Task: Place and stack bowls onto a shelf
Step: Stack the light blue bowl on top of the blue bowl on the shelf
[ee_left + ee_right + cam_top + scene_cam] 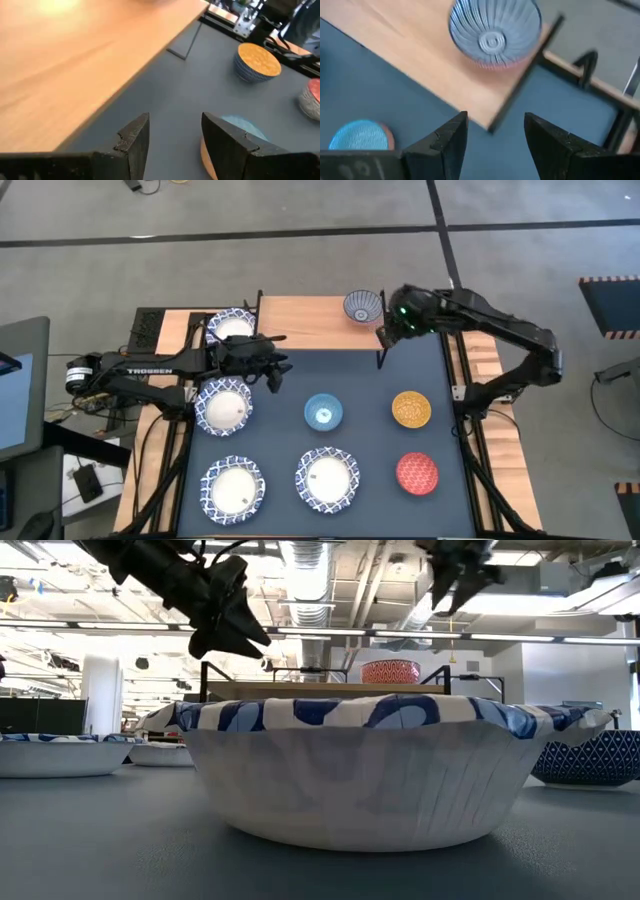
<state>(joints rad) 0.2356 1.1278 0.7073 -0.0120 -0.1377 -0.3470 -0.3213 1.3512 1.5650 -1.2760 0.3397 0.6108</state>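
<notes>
With our right gripper (pixel 383 332) released and empty beside the purple-grey bowl (pixel 362 307) on the shelf (pixel 300 320), we should lift straight clear.

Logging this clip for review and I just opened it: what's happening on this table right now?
Two arms are loading bowls onto a small wooden shelf. A blue-striped bowl sits at the shelf's right end, and the right gripper hangs open and empty beside it. A white blue-rimmed bowl is just left of the shelf; the left gripper hovers open nearby. Six more bowls wait on the dark tabletop.
</notes>
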